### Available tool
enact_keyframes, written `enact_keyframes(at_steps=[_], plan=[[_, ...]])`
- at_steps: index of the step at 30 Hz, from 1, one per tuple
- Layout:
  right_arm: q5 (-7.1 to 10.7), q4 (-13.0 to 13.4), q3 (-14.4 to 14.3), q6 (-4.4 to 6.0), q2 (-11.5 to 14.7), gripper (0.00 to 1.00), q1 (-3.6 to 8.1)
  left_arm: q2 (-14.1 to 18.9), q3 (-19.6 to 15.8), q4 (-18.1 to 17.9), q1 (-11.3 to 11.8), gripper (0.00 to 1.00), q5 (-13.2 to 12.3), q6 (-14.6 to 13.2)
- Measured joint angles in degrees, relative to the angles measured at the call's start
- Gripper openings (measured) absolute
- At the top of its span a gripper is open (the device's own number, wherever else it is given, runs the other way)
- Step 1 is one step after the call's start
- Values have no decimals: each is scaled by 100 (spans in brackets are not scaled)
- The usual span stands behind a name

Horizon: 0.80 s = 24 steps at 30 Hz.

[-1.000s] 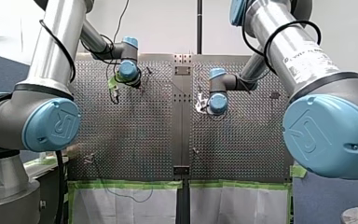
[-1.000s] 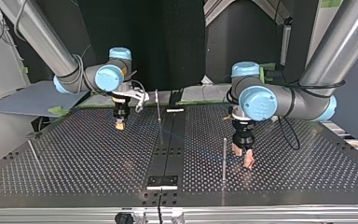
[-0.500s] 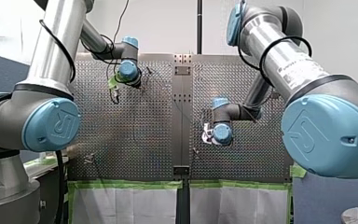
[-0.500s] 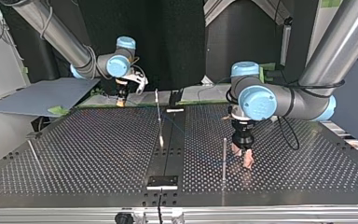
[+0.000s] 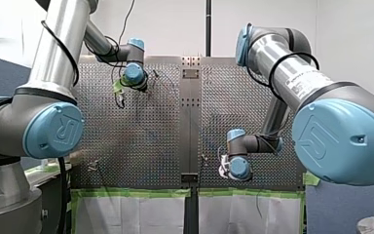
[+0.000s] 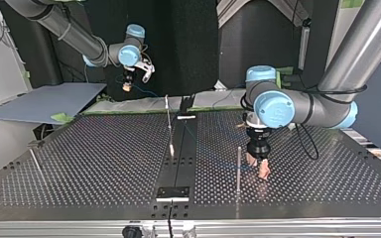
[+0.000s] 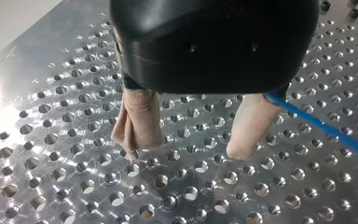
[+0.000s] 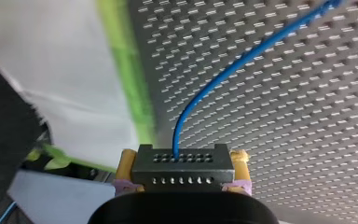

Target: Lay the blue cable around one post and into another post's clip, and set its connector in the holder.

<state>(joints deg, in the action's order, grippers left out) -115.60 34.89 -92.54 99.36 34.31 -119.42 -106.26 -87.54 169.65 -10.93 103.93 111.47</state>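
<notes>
In the front view my left gripper [image 5: 120, 100] is seen over the far part of the perforated table [image 5: 146, 136], and my right gripper [image 5: 222, 166] at its near edge, close to the green tape [image 5: 136, 193]; the fingers are too small there to be read. In the top view my right gripper is held raised, beyond the table's edge, while my left gripper is held low, just beside a thin upright post [image 6: 238, 166]. In the left wrist view two beige-padded fingers [image 7: 139, 122] are spread well apart with nothing gripped between them, their tips close above the table; the blue cable [image 7: 317, 123] is laid outside one finger, right against it, and is stretched away across the holes. In the right wrist view the yellow-padded fingers [image 8: 239, 161] are closed on the sides of a black connector [image 8: 182, 164] held between them; the blue cable is led out of its face, ahead of the fingers, and is curved away over the table.
</notes>
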Motion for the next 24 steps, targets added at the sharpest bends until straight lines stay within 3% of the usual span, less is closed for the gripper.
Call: enact_keyframes(at_steps=[4,12,21,24], plan=[[5,181,-180,-36,-180,0,6,-1,-1,-1,-1,100,0,-6],[69,561,-561,-307,-562,0,32,-1,-2,-11,-2,100,0,-28],[196,1024,-1025,-415,-1022,0,45,-2,-4,-10,-5,100,0,-29],[246,1162,-1162,-464,-1058,0,57,-2,-3,-13,-3,100,0,-29]])
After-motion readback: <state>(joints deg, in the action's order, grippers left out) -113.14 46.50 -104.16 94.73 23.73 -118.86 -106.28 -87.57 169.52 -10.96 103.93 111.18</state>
